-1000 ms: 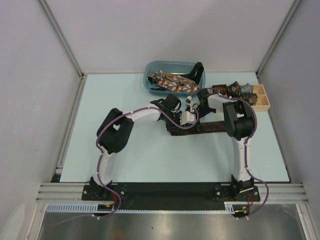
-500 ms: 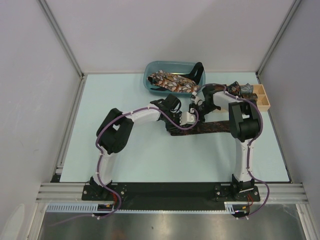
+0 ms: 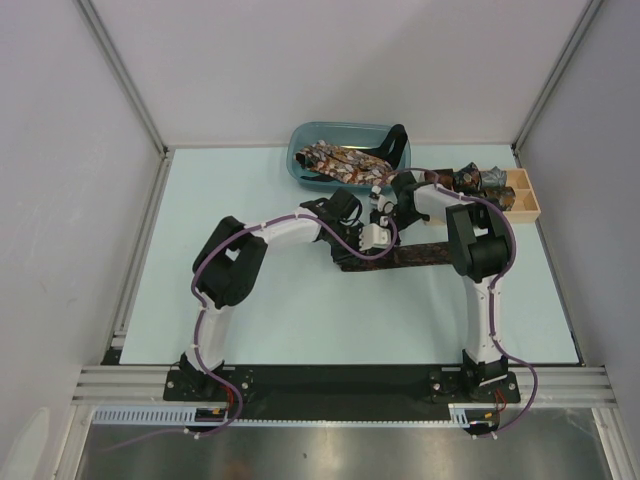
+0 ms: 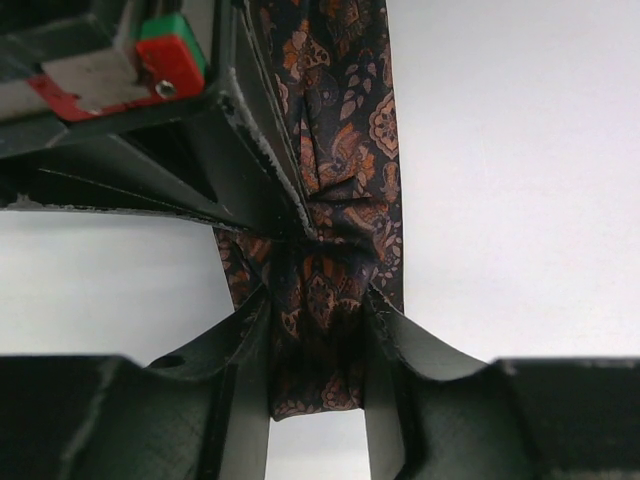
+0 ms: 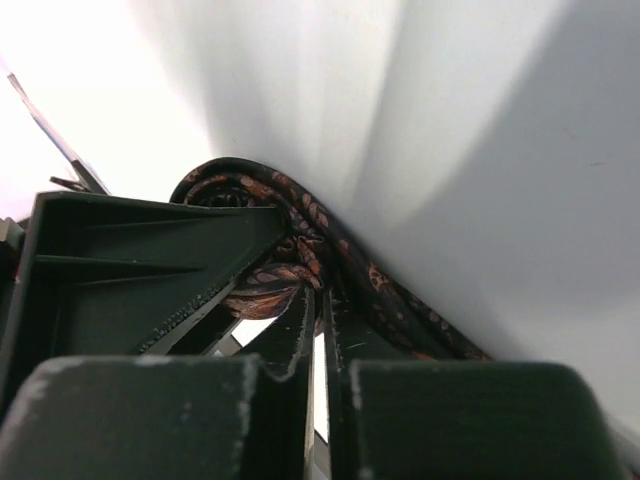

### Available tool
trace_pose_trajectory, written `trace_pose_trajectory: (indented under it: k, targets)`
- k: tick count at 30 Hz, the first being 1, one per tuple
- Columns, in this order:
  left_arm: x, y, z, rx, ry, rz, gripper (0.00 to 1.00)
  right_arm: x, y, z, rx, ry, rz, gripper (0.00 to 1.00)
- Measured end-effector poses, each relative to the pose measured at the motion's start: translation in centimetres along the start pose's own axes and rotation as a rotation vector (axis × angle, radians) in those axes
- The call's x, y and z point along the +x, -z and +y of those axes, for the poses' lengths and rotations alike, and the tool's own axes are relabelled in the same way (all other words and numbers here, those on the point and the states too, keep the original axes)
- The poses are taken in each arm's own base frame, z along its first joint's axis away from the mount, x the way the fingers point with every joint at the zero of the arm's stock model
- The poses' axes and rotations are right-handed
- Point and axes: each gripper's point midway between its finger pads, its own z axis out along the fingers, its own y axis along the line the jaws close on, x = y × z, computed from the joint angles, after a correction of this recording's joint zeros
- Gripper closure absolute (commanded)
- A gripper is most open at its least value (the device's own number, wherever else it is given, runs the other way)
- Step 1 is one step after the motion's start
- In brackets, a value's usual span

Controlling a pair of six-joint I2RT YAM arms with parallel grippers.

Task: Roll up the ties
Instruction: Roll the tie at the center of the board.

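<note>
2 pairs of jaws pinch the dark brown tie (image 4: 338,255)

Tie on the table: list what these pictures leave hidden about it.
Top view: the rolled end of the tie, hidden under the arms.
Left wrist: its far stretch, cut off by the top edge.
Right wrist: how many turns the roll has, covered by the left tool.
</note>
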Motion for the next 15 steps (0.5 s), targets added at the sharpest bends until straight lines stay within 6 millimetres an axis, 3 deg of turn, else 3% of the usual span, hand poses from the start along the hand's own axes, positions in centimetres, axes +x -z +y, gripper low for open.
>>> trace_pose_trajectory:
  k: [6, 10, 15]
  targets:
    - [0.8, 0.8, -0.3, 0.016, 0.055, -0.007, 0.30, 0.2, -0.3, -0.1, 0.028, 0.024, 0.009, 1.00]
    - [2.0, 2.4, -0.1, 0.012, 0.114, -0.005, 0.25, 0.2, -0.2, -0.2, 0.037, 0.027, 0.012, 1.00]
    - [2.2, 3.2, 0.0, 0.006, 0.138, -0.017, 0.25, 0.3, -0.1, -0.3, 0.043, 0.028, 0.016, 1.00]
